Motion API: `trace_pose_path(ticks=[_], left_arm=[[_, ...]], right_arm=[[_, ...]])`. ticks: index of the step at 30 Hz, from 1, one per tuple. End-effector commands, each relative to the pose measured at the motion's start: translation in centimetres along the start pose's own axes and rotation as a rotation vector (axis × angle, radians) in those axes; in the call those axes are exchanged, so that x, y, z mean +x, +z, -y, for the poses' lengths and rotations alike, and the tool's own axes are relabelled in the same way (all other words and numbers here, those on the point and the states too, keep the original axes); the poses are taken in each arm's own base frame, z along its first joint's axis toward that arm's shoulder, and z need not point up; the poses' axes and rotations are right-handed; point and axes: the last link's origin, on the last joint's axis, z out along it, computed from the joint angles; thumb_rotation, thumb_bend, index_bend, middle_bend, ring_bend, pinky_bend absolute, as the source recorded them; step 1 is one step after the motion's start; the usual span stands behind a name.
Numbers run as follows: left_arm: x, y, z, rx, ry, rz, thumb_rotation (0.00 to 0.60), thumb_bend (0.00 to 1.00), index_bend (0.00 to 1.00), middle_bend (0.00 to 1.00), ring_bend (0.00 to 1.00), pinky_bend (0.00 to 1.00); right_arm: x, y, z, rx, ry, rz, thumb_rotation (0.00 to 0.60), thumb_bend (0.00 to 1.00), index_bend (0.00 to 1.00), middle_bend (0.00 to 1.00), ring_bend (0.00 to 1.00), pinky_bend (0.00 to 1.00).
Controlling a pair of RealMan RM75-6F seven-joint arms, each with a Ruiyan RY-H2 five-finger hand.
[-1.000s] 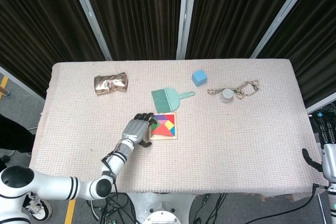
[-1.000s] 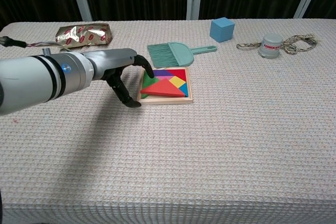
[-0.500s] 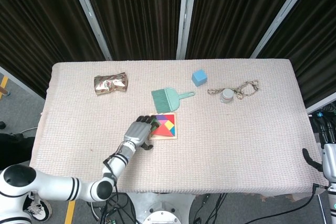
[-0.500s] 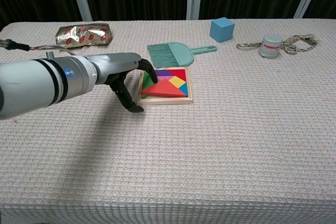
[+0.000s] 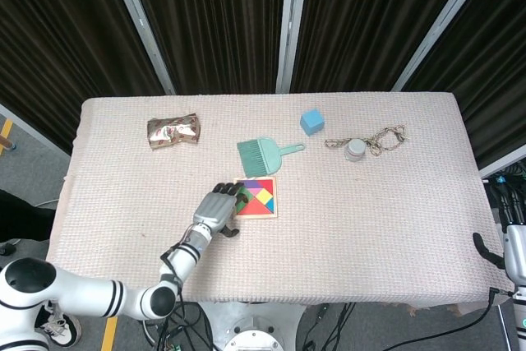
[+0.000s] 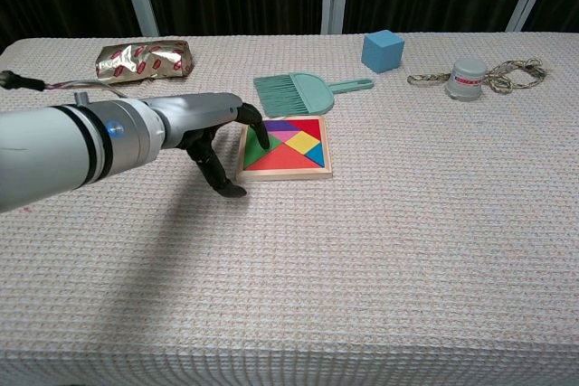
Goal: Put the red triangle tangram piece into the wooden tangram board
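Observation:
The wooden tangram board (image 6: 289,175) lies left of the table's middle, filled with coloured pieces. The red triangle (image 6: 288,159) lies flat in the board's near half and also shows in the head view as the red triangle (image 5: 256,207). My left hand (image 6: 217,128) is at the board's left edge with fingers spread and holds nothing. One fingertip (image 6: 263,139) touches the green piece at the board's left side, and another points down at the cloth. In the head view the left hand (image 5: 217,208) sits left of the board (image 5: 256,216). My right arm (image 5: 514,259) shows at the right edge, its hand unclear.
A teal brush (image 6: 298,92) lies just behind the board. Further back are a blue cube (image 6: 383,50), a grey cap (image 6: 469,78) with a cord, and a foil packet (image 6: 145,59) at the back left. The cloth-covered table (image 6: 380,268) stretches to the front and right.
The red triangle, earlier tilted over the board's left near corner, now lies flat inside the board. My left hand shifted slightly toward the front.

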Motion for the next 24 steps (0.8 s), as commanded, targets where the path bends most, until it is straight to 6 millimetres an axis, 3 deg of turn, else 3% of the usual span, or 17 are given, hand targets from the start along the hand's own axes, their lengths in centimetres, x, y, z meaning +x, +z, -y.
trace_pose_path(ticks=[1, 8, 12, 15, 19, 24], left_arm=[[0.1, -0.1, 0.0, 0.0, -0.002, -0.004, 0.6, 0.22, 0.26, 0.02, 0.0, 0.03], [1.1, -0.7, 0.3, -0.001, -0.005, -0.041, 0.6, 0.22, 0.26, 0.02, 0.0, 0.03], [3.0, -2.5, 2.0, 0.006, 0.013, -0.156, 0.6, 0.22, 0.23, 0.02, 0.0, 0.03], [4.7, -5.1, 4.8, 0.01, 0.065, -0.305, 0.6, 0.22, 0.2, 0.02, 0.0, 0.03], [6.5, -9.7, 10.5, 0.076, 0.169, -0.451, 0.6, 0.22, 0.17, 0.03, 0.0, 0.04], [6.8, -15.2, 16.7, 0.222, 0.177, -0.464, 0.6, 0.22, 0.16, 0.03, 0.0, 0.03]], right_arm=[[0.0, 0.0, 0.0, 0.0, -0.001, 0.0, 0.6, 0.23, 0.0, 0.0, 0.0, 0.0], [0.1, 0.0, 0.1, 0.005, -0.002, -0.004, 0.6, 0.23, 0.0, 0.0, 0.0, 0.0], [0.0, 0.0, 0.3, 0.015, -0.007, 0.002, 0.6, 0.23, 0.0, 0.0, 0.0, 0.0], [-0.1, 0.0, 0.5, 0.022, -0.009, 0.005, 0.6, 0.23, 0.0, 0.0, 0.0, 0.0], [-0.2, 0.2, 1.0, 0.038, -0.012, 0.008, 0.6, 0.23, 0.0, 0.0, 0.0, 0.0], [-0.4, 0.2, 1.7, 0.056, -0.015, 0.015, 0.6, 0.23, 0.0, 0.0, 0.0, 0.0]])
